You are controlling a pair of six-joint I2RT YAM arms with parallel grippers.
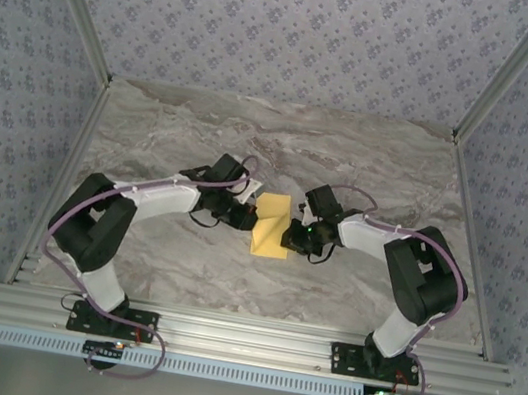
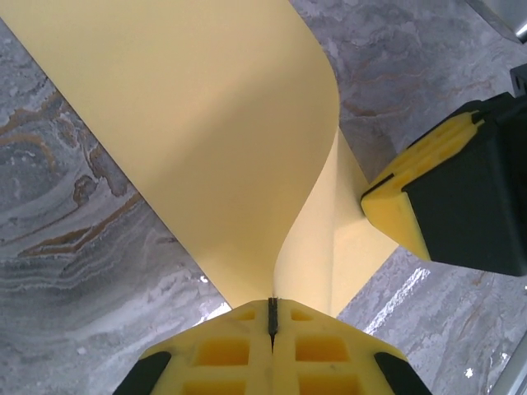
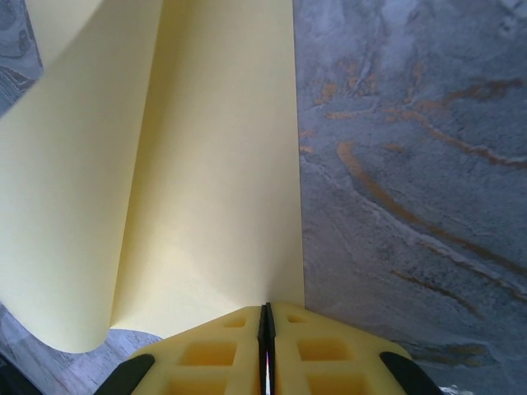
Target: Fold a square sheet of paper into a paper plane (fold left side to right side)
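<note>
A yellow sheet of paper [image 1: 271, 227] lies near the middle of the marble table [image 1: 371, 165], caught between the two arms, with the left gripper [image 1: 243, 212] at its left edge and the right gripper [image 1: 303, 232] at its right edge. In the left wrist view, the left gripper's yellow fingers [image 2: 239, 350] are pressed together with the sheet's edge pinched in the seam. The paper rises from them in a curl that bends over toward the right side. The right wrist view shows the right gripper's jaws nearly closed and pressing the sheet down near the opposite edge, the paper lying flat in front of them with the lifted fold farther left. From above, the sheet looks longer than it is wide, its long axis running from the arms' side of the table toward the far wall. The grippers cover both side edges in that view, and whether the curled part touches the layer beneath cannot be told.
</note>
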